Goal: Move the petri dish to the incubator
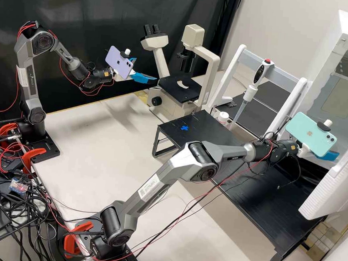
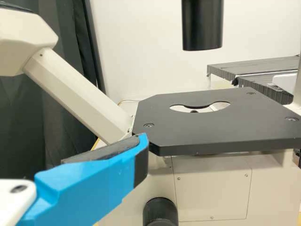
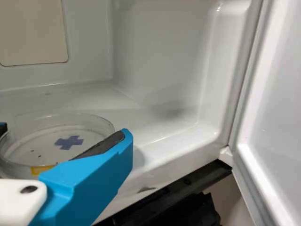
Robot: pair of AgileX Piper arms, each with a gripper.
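More than halfway done, probably, has the petri dish (image 3: 26, 151) pinched in right end effector (image 3: 64, 131) at the opening of the incubator (image 3: 155, 70), with left end effector (image 1: 146, 69) spread, and needs only to put it down inside and release.

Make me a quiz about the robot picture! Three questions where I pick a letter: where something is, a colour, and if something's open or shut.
1. Where is the petri dish?
A) on the microscope
B) between the right gripper's fingers
C) on the floor

2. What colour is the cross in the dish?
A) red
B) yellow
C) blue

3. How is the incubator door?
A) open
B) shut
C) missing

1 B: the right wrist view shows a finger on either side of it.
2 C: the mark looks blue through the clear dish.
3 A: the door stands swung away and the white inside shows.
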